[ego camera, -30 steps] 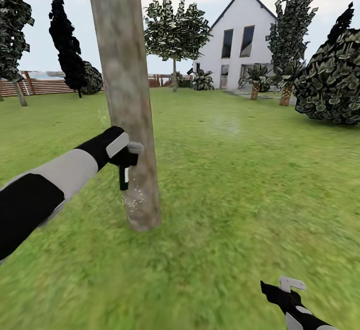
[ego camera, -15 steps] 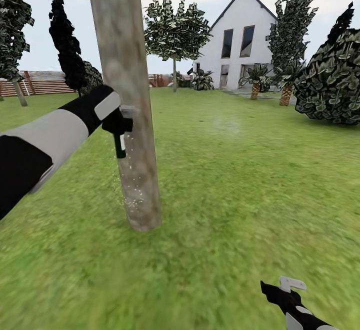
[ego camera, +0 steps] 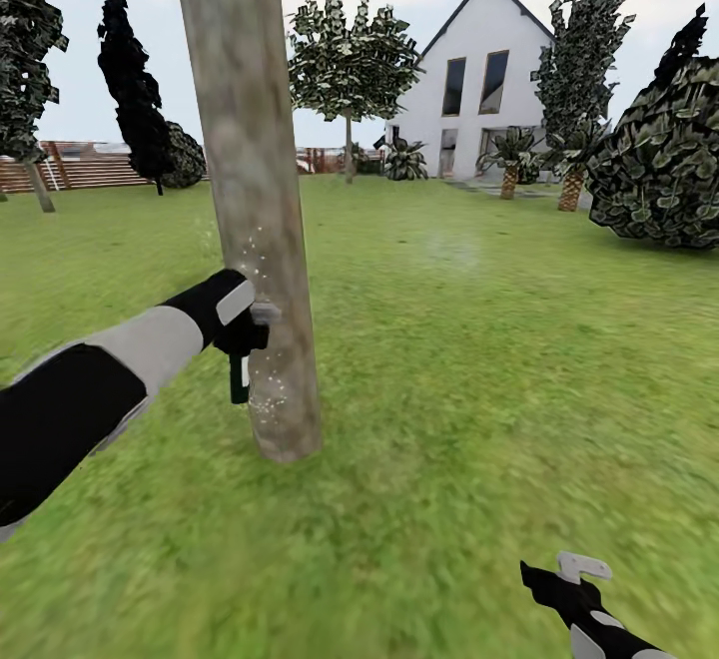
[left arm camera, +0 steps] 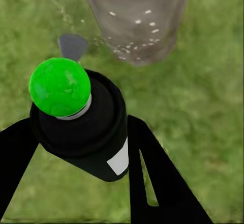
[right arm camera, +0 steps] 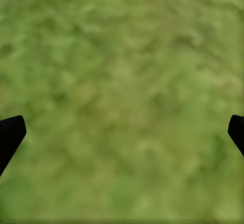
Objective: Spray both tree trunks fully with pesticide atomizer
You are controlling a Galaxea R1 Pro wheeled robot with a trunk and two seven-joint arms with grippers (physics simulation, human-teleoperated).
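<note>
Bright, even daylight under a pale overcast sky (ego camera: 90,0), no cast shadows or glare, smeared low-detail grass (ego camera: 479,389), softest in both wrist views, blocky rendered foliage, faint speckle.

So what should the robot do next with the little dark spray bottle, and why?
Probably sweep the small dark spray bottle in the left gripper down along the thick grey-brown tree trunk. White spray specks show low on the bark near the base and also just above the gripper; the trunk higher up looks bare.

white house (ego camera: 489,90) | slat fence (ego camera: 80,172) | dark cypress (ego camera: 135,100) | leafy bush (ego camera: 664,160) | pale overcast sky (ego camera: 90,0)
</note>
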